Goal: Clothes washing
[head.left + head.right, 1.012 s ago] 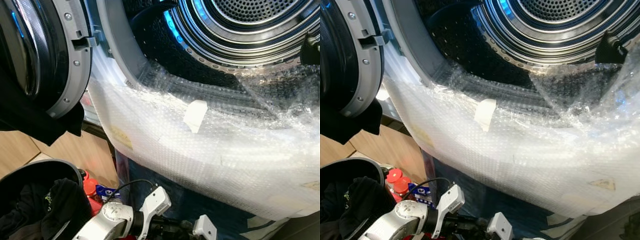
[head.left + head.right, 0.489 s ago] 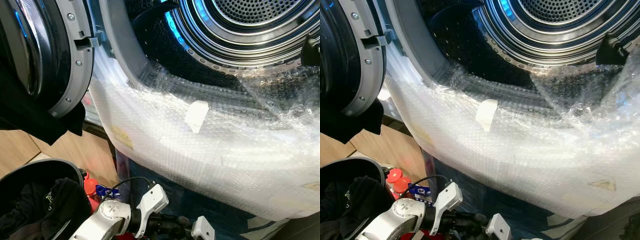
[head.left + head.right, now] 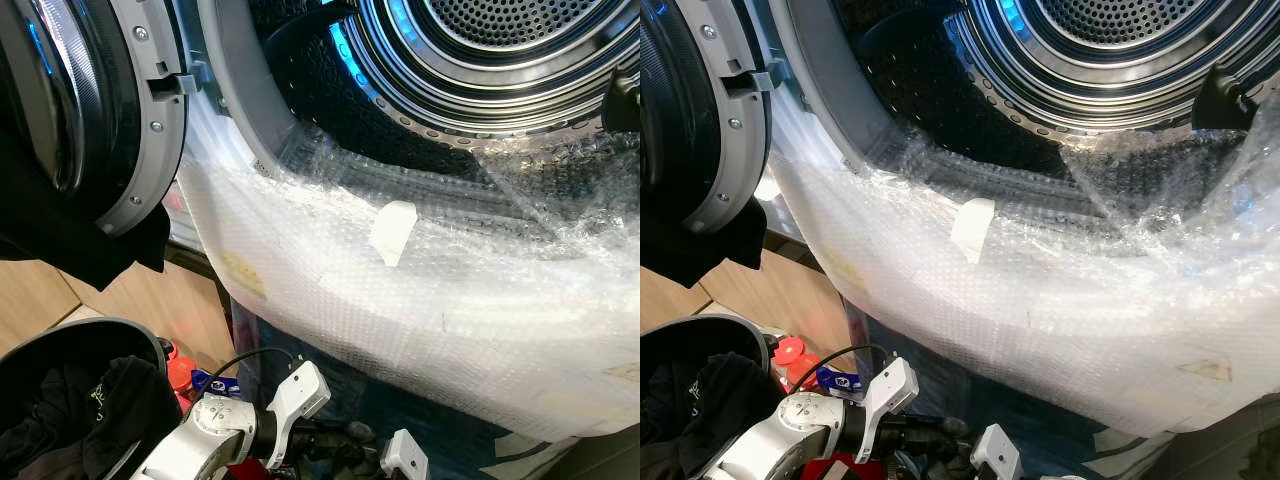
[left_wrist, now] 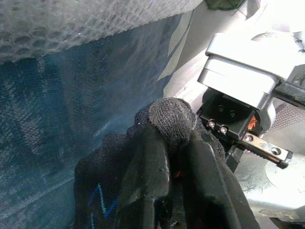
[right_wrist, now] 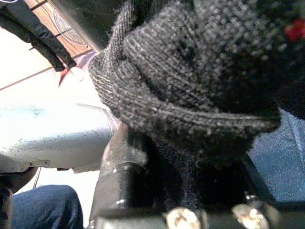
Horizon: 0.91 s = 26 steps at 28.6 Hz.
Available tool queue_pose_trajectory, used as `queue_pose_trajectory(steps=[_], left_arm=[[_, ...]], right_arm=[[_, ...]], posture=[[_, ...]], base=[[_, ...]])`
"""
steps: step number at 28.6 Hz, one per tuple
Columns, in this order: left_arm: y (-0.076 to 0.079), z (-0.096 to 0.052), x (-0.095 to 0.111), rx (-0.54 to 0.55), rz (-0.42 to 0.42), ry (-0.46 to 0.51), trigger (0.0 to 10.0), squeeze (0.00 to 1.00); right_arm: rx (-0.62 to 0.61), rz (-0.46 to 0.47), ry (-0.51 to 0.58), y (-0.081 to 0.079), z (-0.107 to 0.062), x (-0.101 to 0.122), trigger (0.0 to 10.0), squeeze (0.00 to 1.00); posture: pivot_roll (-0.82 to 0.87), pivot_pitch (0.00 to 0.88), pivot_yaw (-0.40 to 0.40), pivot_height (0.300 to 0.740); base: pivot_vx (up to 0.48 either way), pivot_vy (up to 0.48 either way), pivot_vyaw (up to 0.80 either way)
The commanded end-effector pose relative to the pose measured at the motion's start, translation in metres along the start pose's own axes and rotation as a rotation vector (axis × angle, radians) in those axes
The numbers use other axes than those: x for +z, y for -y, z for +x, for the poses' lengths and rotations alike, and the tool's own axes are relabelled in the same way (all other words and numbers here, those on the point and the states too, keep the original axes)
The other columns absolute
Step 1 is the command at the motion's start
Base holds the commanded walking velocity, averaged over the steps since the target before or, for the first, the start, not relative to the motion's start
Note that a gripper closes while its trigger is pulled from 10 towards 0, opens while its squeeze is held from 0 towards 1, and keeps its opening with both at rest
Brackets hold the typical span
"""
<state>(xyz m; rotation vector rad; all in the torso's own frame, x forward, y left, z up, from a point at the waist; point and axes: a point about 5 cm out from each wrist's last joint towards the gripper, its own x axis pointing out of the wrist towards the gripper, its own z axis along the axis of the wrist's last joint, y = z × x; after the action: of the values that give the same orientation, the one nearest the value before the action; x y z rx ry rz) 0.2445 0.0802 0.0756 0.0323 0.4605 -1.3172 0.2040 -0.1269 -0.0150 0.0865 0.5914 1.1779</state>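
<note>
The left arm has drawn back a little below the bubble-wrapped washer [image 3: 450, 300], both the left gripper [image 4: 167, 157] and right gripper [image 5: 200, 157] clamped on one dark knitted garment [image 4: 167, 117], which next must rise to the drum [image 3: 500, 40].

A small label shows on the blue packet beside the left arm.

Blue glare rings the drum [image 3: 500, 60]; right wrist view perhaps overexposed, blurred.
</note>
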Motion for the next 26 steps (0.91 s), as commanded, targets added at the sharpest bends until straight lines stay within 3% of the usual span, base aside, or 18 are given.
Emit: queue_pose_trajectory(steps=[1, 8, 10, 11, 12, 14, 15, 19, 23, 26], left_arm=[[-0.001, -0.005, 0.003, 0.015, 0.015, -0.003, 0.0, 0.00], [0.000, -0.008, 0.000, 0.025, -0.002, -0.004, 0.0, 0.00], [-0.001, -0.011, 0.000, 0.036, 0.000, -0.007, 1.3, 0.00], [-0.001, -0.013, -0.001, 0.040, 0.002, -0.011, 3.5, 0.00], [-0.003, -0.017, -0.002, 0.050, 0.016, -0.030, 10.0, 0.00], [-0.003, -0.020, -0.003, 0.054, 0.011, -0.038, 10.0, 0.00], [-0.004, -0.024, -0.005, 0.050, -0.001, -0.049, 10.0, 0.98], [-0.006, -0.034, -0.007, 0.074, 0.006, -0.079, 10.0, 1.00], [-0.013, -0.060, -0.003, 0.146, 0.054, -0.114, 10.0, 1.00], [-0.009, -0.068, 0.000, 0.167, 0.077, -0.109, 10.0, 1.00]], right_arm=[[-0.024, 0.018, 0.020, 0.001, -0.001, -0.001, 0.0, 0.00], [-0.040, 0.038, 0.050, 0.000, 0.002, -0.003, 0.0, 0.00], [-0.074, 0.051, 0.085, 0.002, 0.001, 0.000, 0.0, 0.00], [-0.080, 0.054, 0.093, 0.002, 0.001, 0.000, 0.0, 0.00], [-0.086, 0.059, 0.109, 0.001, 0.001, 0.001, 0.0, 0.00], [-0.088, 0.067, 0.123, 0.000, 0.001, 0.001, 0.0, 0.00], [-0.089, 0.080, 0.144, -0.001, 0.002, 0.001, 0.0, 0.00], [-0.077, 0.084, 0.131, -0.006, 0.002, -0.005, 0.0, 0.00], [-0.095, 0.113, 0.138, -0.006, -0.002, -0.010, 0.0, 0.00], [-0.092, 0.115, 0.118, -0.007, -0.003, -0.014, 0.0, 0.00]], posture=[[0.04, 0.053, 0.005, 0.740], [0.05, 0.012, 0.016, 0.740], [0.05, 0.006, 0.016, 0.740], [0.05, 0.000, 0.018, 0.740], [0.05, 0.000, 0.020, 0.740], [0.05, 0.000, 0.020, 0.740], [0.05, 0.000, 0.024, 0.740], [0.05, 0.000, 0.026, 0.740], [0.06, 0.000, 0.026, 0.740], [0.06, 0.000, 0.030, 0.740]], base=[[0.000, 0.000, 0.00], [0.000, 0.000, 0.00], [0.000, 0.000, 0.00], [0.000, 0.000, 0.00], [0.000, 0.000, 0.00], [0.000, 0.000, 0.00], [0.000, 0.000, 0.00], [0.000, 0.000, 0.00], [0.000, 0.000, 0.00], [0.000, 0.000, 0.00]])
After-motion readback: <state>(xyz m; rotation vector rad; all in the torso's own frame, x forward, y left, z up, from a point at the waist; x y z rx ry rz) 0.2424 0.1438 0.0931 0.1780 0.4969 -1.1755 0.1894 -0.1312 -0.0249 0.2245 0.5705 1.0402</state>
